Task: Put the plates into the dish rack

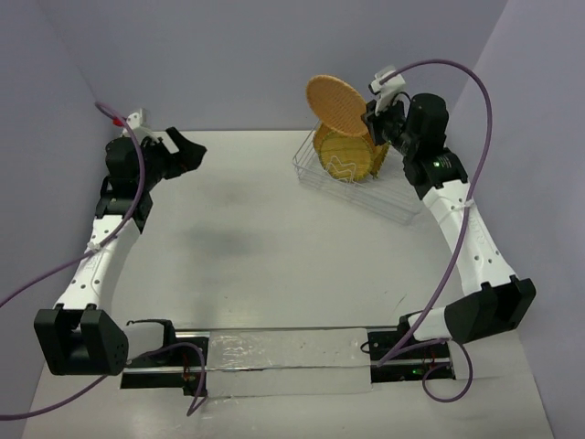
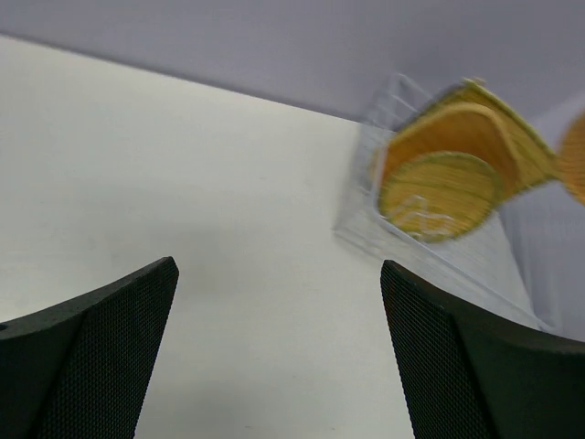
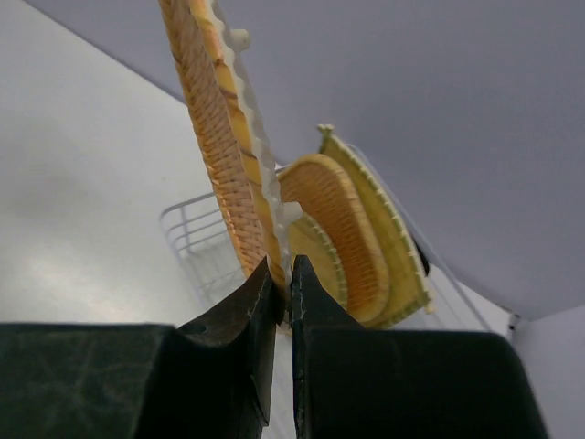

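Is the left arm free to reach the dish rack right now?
Probably yes: only bare table lies between the open left gripper and the rack, though the right gripper holds an orange plate over it.

Orange round plate: basket-weave relief, matt (pale scalloped rim).
Dish rack: thin wire, silvery-white, smooth.
Yellow square plate: similar woven relief, matt.
Desk: white, smooth, matt, faint grey smudges.
Left pincer pads: black, fine mesh-like grain.
Right pincer: black, dull, scuffed plastic look.
Film sheet: clear, glossy, wrinkled.
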Robot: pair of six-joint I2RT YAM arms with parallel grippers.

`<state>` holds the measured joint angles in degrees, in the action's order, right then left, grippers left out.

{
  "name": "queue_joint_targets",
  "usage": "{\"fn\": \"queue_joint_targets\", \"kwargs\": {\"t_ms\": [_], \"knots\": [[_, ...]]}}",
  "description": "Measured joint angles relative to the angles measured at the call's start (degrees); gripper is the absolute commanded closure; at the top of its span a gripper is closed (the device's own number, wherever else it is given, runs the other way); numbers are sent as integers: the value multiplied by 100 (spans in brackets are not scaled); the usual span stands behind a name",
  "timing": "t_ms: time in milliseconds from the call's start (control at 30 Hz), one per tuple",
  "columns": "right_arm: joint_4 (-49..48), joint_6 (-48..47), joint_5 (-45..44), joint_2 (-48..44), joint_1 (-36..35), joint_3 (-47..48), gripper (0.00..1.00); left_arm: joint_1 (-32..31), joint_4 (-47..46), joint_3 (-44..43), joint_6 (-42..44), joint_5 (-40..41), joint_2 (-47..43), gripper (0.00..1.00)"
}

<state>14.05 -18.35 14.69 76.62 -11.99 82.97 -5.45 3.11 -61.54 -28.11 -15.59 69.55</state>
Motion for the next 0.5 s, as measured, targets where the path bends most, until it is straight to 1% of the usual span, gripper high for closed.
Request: {"fn": "queue_joint_targets", "kwargs": {"t_ms": [67, 133, 200, 333, 500], "knots": [[158, -245, -272, 247, 0, 317, 100, 336, 147, 0, -18, 157, 88, 1], [650, -495, -441, 639, 4, 823, 100, 566, 269, 0, -18, 236, 153, 1], [900, -732, -528, 1094, 4, 1268, 100, 790, 344, 0, -23, 334, 216, 1], [1497, -1196, -568, 1525, 4, 1402, 100, 1037, 417, 0, -26, 475, 365, 1], [2219, -1536, -653, 1807, 4, 1493, 100, 1122, 506, 0, -86, 522, 576, 1]]}}
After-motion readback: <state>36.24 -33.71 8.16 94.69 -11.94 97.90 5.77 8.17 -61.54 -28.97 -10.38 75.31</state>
